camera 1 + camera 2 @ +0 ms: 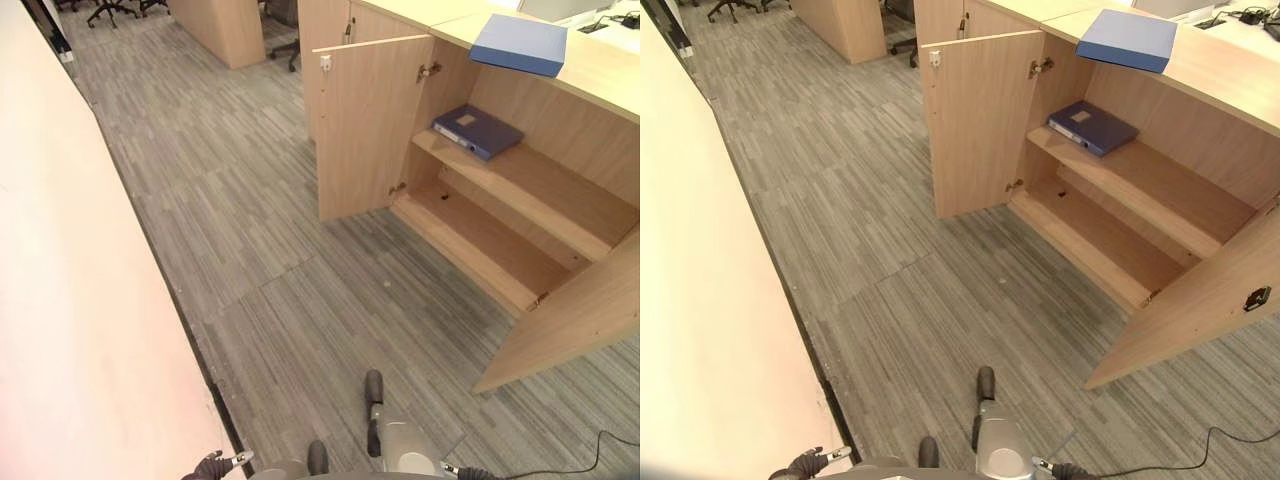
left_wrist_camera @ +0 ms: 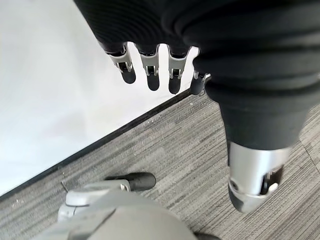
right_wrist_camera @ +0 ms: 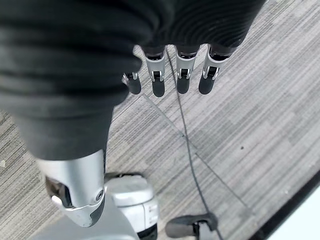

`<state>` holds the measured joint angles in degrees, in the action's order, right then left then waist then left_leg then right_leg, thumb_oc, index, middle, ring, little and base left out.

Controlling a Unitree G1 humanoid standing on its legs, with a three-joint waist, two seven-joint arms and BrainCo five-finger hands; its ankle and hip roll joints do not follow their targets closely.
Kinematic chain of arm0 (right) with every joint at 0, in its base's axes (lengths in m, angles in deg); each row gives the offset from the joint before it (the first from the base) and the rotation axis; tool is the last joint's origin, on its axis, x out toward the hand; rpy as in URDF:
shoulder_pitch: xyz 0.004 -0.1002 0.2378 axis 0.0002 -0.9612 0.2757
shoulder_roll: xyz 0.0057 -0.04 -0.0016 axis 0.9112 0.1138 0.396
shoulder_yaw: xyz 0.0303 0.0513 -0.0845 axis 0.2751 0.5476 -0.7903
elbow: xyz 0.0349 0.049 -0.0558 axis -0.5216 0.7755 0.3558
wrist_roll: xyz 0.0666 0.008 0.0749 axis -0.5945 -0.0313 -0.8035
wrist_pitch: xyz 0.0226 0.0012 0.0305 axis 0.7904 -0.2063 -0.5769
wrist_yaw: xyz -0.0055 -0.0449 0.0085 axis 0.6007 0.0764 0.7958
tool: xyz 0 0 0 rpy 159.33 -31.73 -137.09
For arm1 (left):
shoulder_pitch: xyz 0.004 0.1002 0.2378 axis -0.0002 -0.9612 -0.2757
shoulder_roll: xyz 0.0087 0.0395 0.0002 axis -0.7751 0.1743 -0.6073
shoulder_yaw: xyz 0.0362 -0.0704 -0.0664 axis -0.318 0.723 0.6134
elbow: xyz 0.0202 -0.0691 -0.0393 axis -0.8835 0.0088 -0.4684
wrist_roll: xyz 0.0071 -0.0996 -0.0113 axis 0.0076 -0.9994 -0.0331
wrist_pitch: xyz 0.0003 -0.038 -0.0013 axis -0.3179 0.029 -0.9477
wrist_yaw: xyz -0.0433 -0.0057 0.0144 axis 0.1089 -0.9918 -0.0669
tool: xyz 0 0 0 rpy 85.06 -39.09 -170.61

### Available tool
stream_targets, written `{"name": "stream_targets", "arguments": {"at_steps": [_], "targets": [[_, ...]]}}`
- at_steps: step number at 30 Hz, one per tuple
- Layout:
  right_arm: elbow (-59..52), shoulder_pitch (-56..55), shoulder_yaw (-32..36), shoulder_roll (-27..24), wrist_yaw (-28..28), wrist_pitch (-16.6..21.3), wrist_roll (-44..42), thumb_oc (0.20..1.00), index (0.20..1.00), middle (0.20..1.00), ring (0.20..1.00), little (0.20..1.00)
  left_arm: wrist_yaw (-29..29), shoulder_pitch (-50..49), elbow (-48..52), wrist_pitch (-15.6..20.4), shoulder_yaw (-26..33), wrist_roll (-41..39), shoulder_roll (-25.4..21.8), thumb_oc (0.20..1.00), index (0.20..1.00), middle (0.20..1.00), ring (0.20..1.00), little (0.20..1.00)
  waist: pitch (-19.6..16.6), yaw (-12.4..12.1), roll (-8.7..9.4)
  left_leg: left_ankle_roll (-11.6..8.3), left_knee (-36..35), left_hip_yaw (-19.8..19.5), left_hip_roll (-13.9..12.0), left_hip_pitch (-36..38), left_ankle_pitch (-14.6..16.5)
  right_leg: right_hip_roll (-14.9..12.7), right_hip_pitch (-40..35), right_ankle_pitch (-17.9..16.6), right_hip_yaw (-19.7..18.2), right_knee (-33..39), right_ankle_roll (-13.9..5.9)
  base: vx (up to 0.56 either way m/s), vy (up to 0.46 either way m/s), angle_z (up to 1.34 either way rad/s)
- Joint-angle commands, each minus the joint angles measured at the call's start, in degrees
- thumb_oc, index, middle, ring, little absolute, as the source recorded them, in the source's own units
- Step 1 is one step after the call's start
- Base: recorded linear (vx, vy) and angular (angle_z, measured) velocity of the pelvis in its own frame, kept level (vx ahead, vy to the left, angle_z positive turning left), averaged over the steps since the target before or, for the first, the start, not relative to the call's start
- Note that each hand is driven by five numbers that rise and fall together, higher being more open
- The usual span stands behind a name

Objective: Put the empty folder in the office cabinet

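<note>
A light blue folder [image 1: 520, 43] lies flat on top of the wooden office cabinet [image 1: 600, 75], at the far right. Both cabinet doors stand open: the left door [image 1: 370, 125] and the right door [image 1: 575, 310]. On the upper shelf [image 1: 530, 185] inside lies a darker blue binder [image 1: 477, 130], at the shelf's left end. My left hand [image 2: 150, 75] hangs down over the carpet beside the white wall, fingers straight, holding nothing. My right hand [image 3: 182, 75] hangs likewise over the grey carpet, fingers straight and nothing in it. Both hands are well short of the cabinet.
A white wall [image 1: 60, 300] runs along my left side. Grey striped carpet [image 1: 250, 250] stretches between me and the cabinet. Another wooden unit [image 1: 220, 30] and office chairs [image 1: 110, 10] stand at the back. The lower shelf [image 1: 480, 240] sits near floor level.
</note>
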<state>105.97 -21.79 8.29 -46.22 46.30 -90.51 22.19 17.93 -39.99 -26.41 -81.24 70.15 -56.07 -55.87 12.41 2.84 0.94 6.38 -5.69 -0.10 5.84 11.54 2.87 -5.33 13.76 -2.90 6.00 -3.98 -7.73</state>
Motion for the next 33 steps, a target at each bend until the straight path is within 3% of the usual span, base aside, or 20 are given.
{"name": "stream_targets", "arguments": {"at_steps": [1,4,5,11,12,13,14,15,16,17,18,19,22,23,25,26,27,28,31,33], "targets": [[0.6,0.7,-0.6,-1.1,-0.3,0.5,0.9,1.0,1.0,1.0,1.0,1.0,-0.1,0.4,-1.4,0.6,0.3,0.9,-0.4,1.0,1.0,1.0,1.0,1.0,-1.9,0.4,-0.75,-3.21,0.7,-0.5,0.4,2.0,5.5,1.3,-1.5,-8.1,-0.1,2.9,-0.1,0.27,-0.156,0.14],[0.8,-0.3,-0.2,-1.8,-0.6,0.6,0.7,1.0,1.0,1.0,1.0,1.0,0.1,0.5,-1.5,0.4,0.0,0.8,-0.3,1.0,1.0,1.0,1.0,1.0,-2.7,1.1,-1.4,-3.82,0.7,-1.0,-1.7,3.4,6.6,2.2,-0.9,-5.4,0.5,-0.3,1.18,0.36,-0.227,0.22],[1.1,-0.7,0.0,-2.1,-0.8,0.5,0.5,1.0,1.0,1.0,1.0,1.0,0.3,0.8,-1.1,0.4,-0.7,0.8,-0.3,1.0,1.0,1.0,1.0,1.0,-3.0,1.6,-1.91,-4.72,0.7,-1.1,-3.5,4.4,7.2,3.1,-1.6,-2.9,0.7,-1.9,2.27,0.27,-0.205,0.2],[2.2,-0.8,0.5,-3.1,-0.6,0.6,0.1,1.0,1.0,1.0,1.0,1.0,-0.1,2.5,1.3,1.1,-2.0,-0.6,-0.3,1.0,1.0,1.0,1.0,1.0,-4.1,2.4,-2.04,-7.62,4.8,0.5,-7.2,3.7,5.7,4.7,-4.4,0.9,1.6,-1.9,4.23,0.24,-0.207,0.11],[2.5,-0.8,0.5,-3.3,-0.6,0.8,0.2,1.0,1.0,1.0,1.0,1.0,-0.2,2.8,1.7,1.2,-2.2,-1.0,-0.3,1.0,1.0,1.0,1.0,1.0,-4.4,2.6,-1.68,-9.24,10.0,2.0,-8.7,2.2,3.3,5.3,-6.5,1.7,1.8,-0.7,5.02,0.25,-0.244,0.1],[2.5,-0.8,0.5,-3.3,-0.6,0.8,0.2,1.0,1.0,1.0,1.0,1.0,-0.2,2.8,1.7,1.2,-2.2,-1.0,-0.3,1.0,1.0,1.0,1.0,1.0,-4.4,2.6,-1.68,-9.24,10.0,2.0,-8.7,2.2,3.3,5.3,-6.5,1.7,1.8,-0.7,5.02,0.29,-0.325,0.02],[2.4,-0.9,0.4,-3.2,-0.6,1.0,0.1,1.0,1.0,1.0,1.0,1.0,0.0,2.8,2.5,1.2,-1.4,-3.0,-0.4,1.0,1.0,1.0,1.0,1.0,-4.1,2.1,-0.72,-10.03,20.5,4.1,-9.8,-1.6,0.1,5.9,-9.8,2.9,2.0,0.8,6.08,0.15,-0.178,0.01],[2.4,-0.9,0.4,-3.2,-0.6,1.0,0.1,1.0,1.0,1.0,1.0,1.0,0.0,2.8,2.5,1.2,-1.4,-3.0,-0.4,1.0,1.0,1.0,1.0,1.0,-4.2,2.1,-0.62,-10.01,20.5,4.0,-9.6,-1.8,0.0,5.7,-9.7,2.8,2.0,0.9,6.07,0.19,-0.275,0.08],[2.3,-0.7,0.4,-3.2,-0.3,1.0,-0.1,1.0,1.0,1.0,1.0,1.0,-0.6,2.9,2.8,1.3,-0.9,-3.9,-0.5,1.0,1.0,1.0,1.0,1.0,-3.6,1.8,0.14,-9.87,27.7,4.0,-9.6,-5.2,-1.9,5.6,-11.1,2.9,2.2,1.5,6.57,0.04,-0.097,0.06],[2.3,-0.7,0.4,-3.2,-0.3,1.0,-0.1,1.0,1.0,1.0,1.0,1.0,-0.6,2.9,2.8,1.3,-0.9,-3.9,-0.5,1.0,1.0,1.0,1.0,1.0,-3.6,1.8,0.14,-9.87,27.7,4.0,-9.6,-5.2,-1.9,5.6,-11.1,2.9,2.2,1.5,6.57,0.15,-0.26,0.0],[2.5,-0.4,0.5,-3.2,0.0,0.8,-0.4,1.0,1.0,1.0,1.0,1.0,-1.8,2.8,2.7,1.4,0.9,-6.4,-0.3,1.0,1.0,1.0,1.0,1.0,-2.7,0.8,1.18,-8.76,35.1,5.6,-10.7,-9.0,-4.5,5.7,-13.4,3.9,2.4,2.5,7.64,0.21,-0.241,0.06],[2.7,-0.3,0.5,-3.3,0.4,0.6,-0.3,1.0,1.0,1.0,1.0,1.0,-2.5,2.3,2.1,1.5,2.3,-7.8,0.0,1.0,1.0,1.0,1.0,1.0,-2.0,-0.3,1.79,-7.61,37.2,7.2,-11.2,-12.4,-3.8,5.2,-15.2,4.7,2.1,2.8,8.12,0.27,-0.258,0.12],[2.8,-0.1,0.5,-3.4,0.4,0.5,-0.2,1.0,1.0,1.0,1.0,1.0,-2.7,1.9,1.8,1.7,3.1,-8.5,0.2,1.0,1.0,1.0,1.0,1.0,-1.8,-0.8,1.96,-7.2,36.5,7.5,-11.3,-14.0,-3.1,5.0,-16.0,5.0,1.7,2.9,8.11,0.15,-0.031,-0.12],[3.3,-0.1,0.7,-3.6,0.5,0.2,0.4,1.0,1.0,1.0,1.0,1.0,-3.2,1.3,0.7,1.5,4.1,-8.4,0.1,1.0,1.0,1.0,1.0,1.0,-1.9,-1.8,2.23,-7.29,27.7,7.2,-11.4,-16.1,-2.0,3.6,-17.4,6.4,1.4,2.8,7.29,0.29,0.052,-0.28],[3.4,-0.3,0.8,-4.0,0.6,0.1,1.1,1.0,1.0,1.0,1.0,1.0,-3.2,1.0,0.0,1.4,4.0,-7.9,0.1,1.0,1.0,1.0,1.0,1.0,-2.2,-2.1,1.46,-8.63,17.8,5.7,-12.0,-17.8,-4.5,3.0,-18.6,8.2,1.5,2.3,7.0,0.26,0.078,-0.05],[3.4,-0.3,0.8,-4.0,0.6,0.1,1.1,1.0,1.0,1.0,1.0,1.0,-3.2,1.0,0.0,1.4,4.0,-7.9,0.1,1.0,1.0,1.0,1.0,1.0,-2.3,-2.1,1.5,-8.62,17.6,5.7,-11.9,-17.9,-4.6,2.9,-18.5,8.1,1.5,2.3,7.0,0.25,0.135,0.04],[3.1,-0.5,0.8,-4.4,0.6,0.1,1.5,1.0,1.0,1.0,1.0,1.0,-3.3,0.8,0.0,1.4,3.9,-8.2,0.2,1.0,1.0,1.0,1.0,1.0,-2.3,-2.5,-0.25,-10.37,8.5,3.8,-13.7,-19.3,-10.3,3.2,-19.9,9.8,1.3,1.4,6.79,0.29,0.165,-0.02],[2.9,-0.7,0.9,-4.6,0.8,0.2,1.7,1.0,1.0,1.0,1.0,1.0,-3.5,0.5,0.0,1.7,4.0,-8.4,0.3,1.0,1.0,1.0,1.0,1.0,-2.0,-2.8,-0.65,-10.88,4.5,2.3,-13.8,-20.5,-11.4,2.8,-21.2,11.2,0.6,1.0,6.54,0.37,0.209,-0.04],[3.3,-1.4,1.2,-4.6,0.9,0.2,2.5,1.0,1.0,1.0,1.0,1.0,-3.8,0.5,-0.5,1.8,4.2,-8.8,0.9,1.0,1.0,1.0,1.0,1.0,-2.4,-3.4,-1.47,-12.83,0.7,-2.7,-14.5,-23.6,-12.4,2.2,-23.7,12.6,-1.7,1.0,5.9,0.32,0.182,-0.13],[3.6,-1.7,1.4,-4.7,0.7,0.0,2.9,1.0,1.0,1.0,1.0,1.0,-3.8,0.3,-0.7,1.8,4.2,-8.8,1.2,1.0,1.0,1.0,1.0,1.0,-2.6,-3.5,-1.58,-13.36,0.7,-3.3,-14.6,-23.9,-12.7,1.7,-25.1,13.0,-2.5,1.2,5.38,0.33,0.199,-0.7]]}}
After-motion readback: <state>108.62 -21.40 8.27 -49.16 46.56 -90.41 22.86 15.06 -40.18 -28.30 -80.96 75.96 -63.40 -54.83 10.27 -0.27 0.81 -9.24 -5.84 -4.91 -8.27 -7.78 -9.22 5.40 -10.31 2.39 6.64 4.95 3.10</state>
